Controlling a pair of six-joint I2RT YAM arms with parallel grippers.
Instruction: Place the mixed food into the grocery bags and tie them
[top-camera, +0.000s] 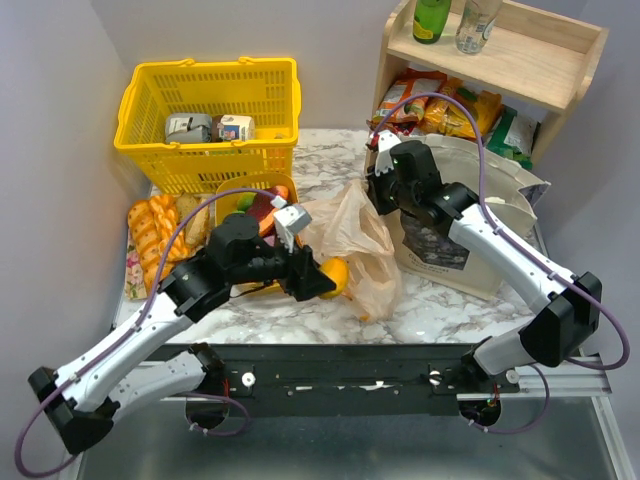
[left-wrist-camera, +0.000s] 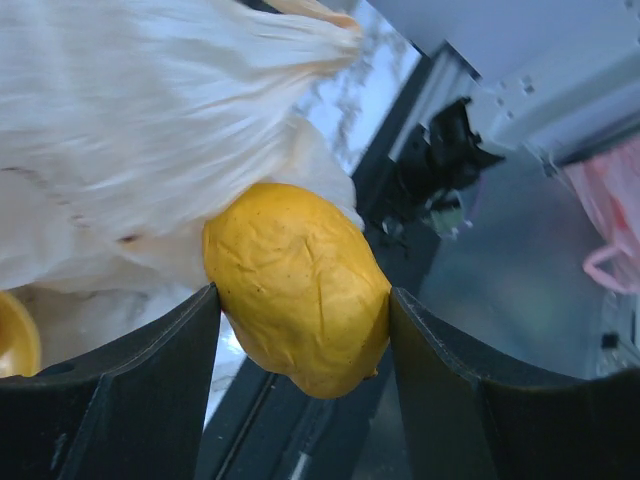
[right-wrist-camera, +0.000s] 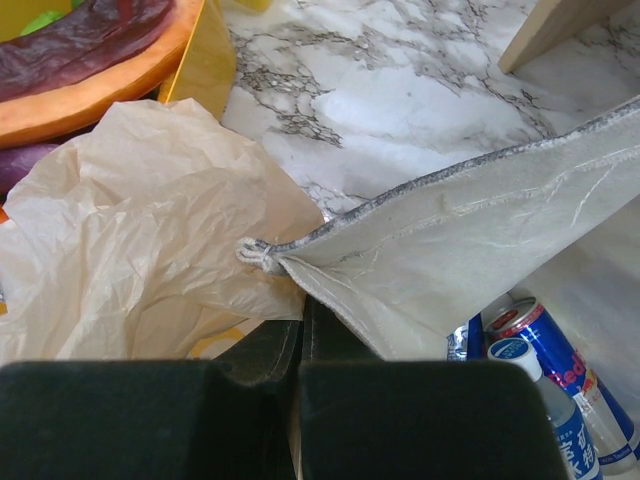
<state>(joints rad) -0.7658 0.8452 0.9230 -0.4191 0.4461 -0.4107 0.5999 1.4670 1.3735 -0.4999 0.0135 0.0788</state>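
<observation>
My left gripper (top-camera: 325, 280) (left-wrist-camera: 303, 295) is shut on a yellow lemon (top-camera: 338, 275) (left-wrist-camera: 295, 285), held just in front of the crinkled peach plastic bag (top-camera: 355, 240) (left-wrist-camera: 150, 120). My right gripper (top-camera: 380, 195) (right-wrist-camera: 303, 310) is shut, pinching the thin edge of that bag (right-wrist-camera: 130, 230) beside the corner of the beige canvas tote (top-camera: 470, 215) (right-wrist-camera: 470, 240). A blue-silver can and a bottle with a white cap stand inside the tote. A yellow bin (top-camera: 250, 185) behind my left arm holds more food, including a red-brown long slice (right-wrist-camera: 80, 60) and a purple eggplant (right-wrist-camera: 15, 165).
A yellow shopping basket (top-camera: 210, 110) with small cartons stands at the back left. Braided bread loaves (top-camera: 150, 235) lie at the left edge. A wooden shelf (top-camera: 490, 50) at the back right carries bottles above and snack packets (top-camera: 440, 105) below.
</observation>
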